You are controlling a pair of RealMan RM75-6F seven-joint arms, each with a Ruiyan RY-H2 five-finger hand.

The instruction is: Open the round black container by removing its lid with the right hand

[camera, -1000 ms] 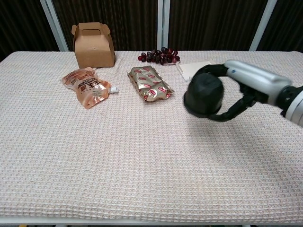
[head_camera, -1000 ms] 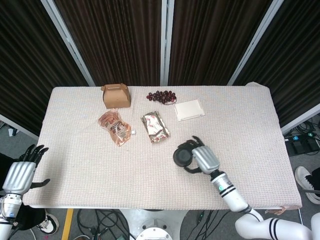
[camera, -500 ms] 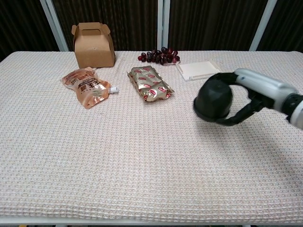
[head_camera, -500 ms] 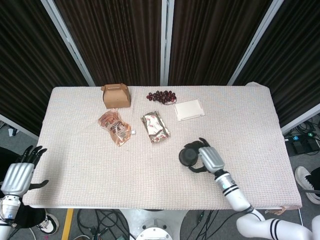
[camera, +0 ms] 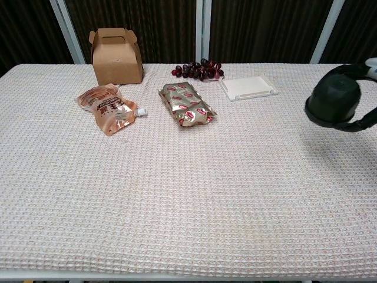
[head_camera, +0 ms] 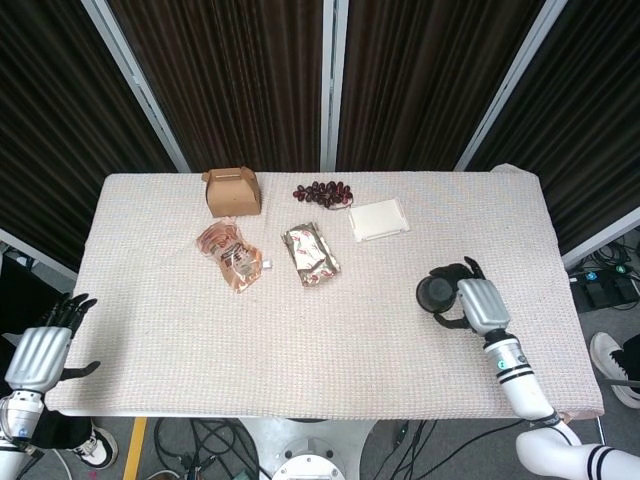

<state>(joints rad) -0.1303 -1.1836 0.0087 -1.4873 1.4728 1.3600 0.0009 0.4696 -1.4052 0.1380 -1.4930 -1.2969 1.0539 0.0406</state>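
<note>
The right hand (head_camera: 478, 303) is gripping the round black container (head_camera: 436, 292), its dark fingers (camera: 357, 125) curling around the body, above the right side of the white waffle-weave tablecloth (head_camera: 320, 350). The left hand (head_camera: 40, 352) is hanging off the near left corner, fingers spread and holding nothing. A brown cardboard box (camera: 115, 56) is sitting far left.

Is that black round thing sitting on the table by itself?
No, the right hand grips the black container, its fingers wrapped around it.
</note>
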